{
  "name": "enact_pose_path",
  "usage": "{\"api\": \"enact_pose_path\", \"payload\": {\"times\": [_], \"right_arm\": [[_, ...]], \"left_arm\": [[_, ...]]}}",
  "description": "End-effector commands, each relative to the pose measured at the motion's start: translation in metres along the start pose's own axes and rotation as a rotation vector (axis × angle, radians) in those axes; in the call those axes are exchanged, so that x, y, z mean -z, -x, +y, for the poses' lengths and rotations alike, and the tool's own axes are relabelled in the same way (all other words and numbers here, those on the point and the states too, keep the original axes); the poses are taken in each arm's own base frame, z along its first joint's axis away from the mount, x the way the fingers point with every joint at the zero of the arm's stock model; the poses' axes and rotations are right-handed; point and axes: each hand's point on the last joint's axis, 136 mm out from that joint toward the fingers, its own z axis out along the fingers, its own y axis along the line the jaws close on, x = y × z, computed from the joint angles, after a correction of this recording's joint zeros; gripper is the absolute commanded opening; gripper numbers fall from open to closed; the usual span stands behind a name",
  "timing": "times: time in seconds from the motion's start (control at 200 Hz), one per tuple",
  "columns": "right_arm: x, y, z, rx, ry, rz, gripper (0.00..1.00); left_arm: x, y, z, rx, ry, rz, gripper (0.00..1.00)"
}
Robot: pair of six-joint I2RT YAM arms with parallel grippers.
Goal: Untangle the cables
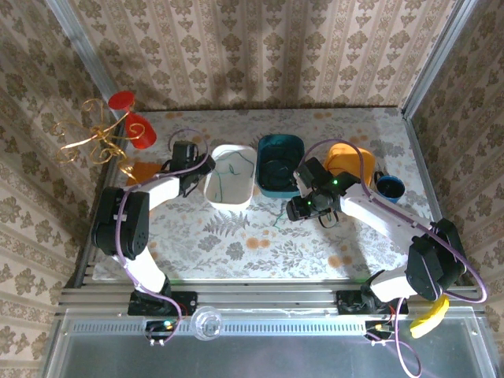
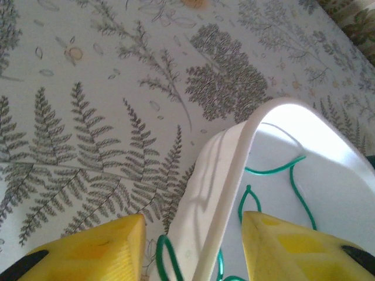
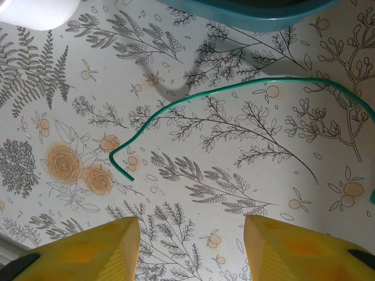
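Left hand (image 2: 191,225) spread astride white bin (image 2: 234,152) wall; right hand (image 3: 190,234) spread near green cable (image 3: 234,91), one end out of frame.

- Green cable (image 2: 275,171) in white bin (image 2: 222,175): loops run off bottom edge, one stretch hidden behind bin wall.
- Loose green cable (image 3: 234,88) on table (image 3: 176,205): far end leaves right edge of right wrist view; from above, too thin to trace.
- Teal bin (image 1: 272,190): contents dark, unreadable.
- Orange bin (image 1: 346,153): part hidden under right arm (image 1: 378,216).
- White bin floor, left wrist view: washed out, soft.
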Motion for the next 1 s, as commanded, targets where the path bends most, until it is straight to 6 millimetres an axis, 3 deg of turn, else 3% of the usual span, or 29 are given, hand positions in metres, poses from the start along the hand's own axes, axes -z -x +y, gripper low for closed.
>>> {"api": "enact_pose_path", "payload": {"times": [0.0,0.065,0.195,0.27,0.69,0.995], "right_arm": [[0.009,-0.006,-0.006,0.027,-0.027,-0.012,0.51],[0.01,-0.006,-0.006,0.026,-0.028,-0.014,0.52],[0.01,-0.005,-0.006,0.025,-0.028,-0.016,0.51],[0.011,-0.006,-0.006,0.023,-0.029,-0.016,0.51],[0.009,-0.007,-0.003,0.013,-0.011,-0.013,0.51],[0.008,-0.009,-0.003,0.017,-0.008,-0.007,0.51]], "left_arm": [[-0.006,-0.008,0.012,0.035,0.031,0.001,0.44],[-0.007,-0.01,0.014,0.033,0.039,0.005,0.39],[-0.008,-0.008,0.016,0.026,0.049,-0.002,0.18],[-0.008,-0.007,0.014,0.018,0.05,-0.001,0.11],[0.008,0.001,-0.015,-0.154,0.082,-0.002,0.0],[0.025,0.008,-0.024,-0.361,0.19,0.103,0.0]]}}
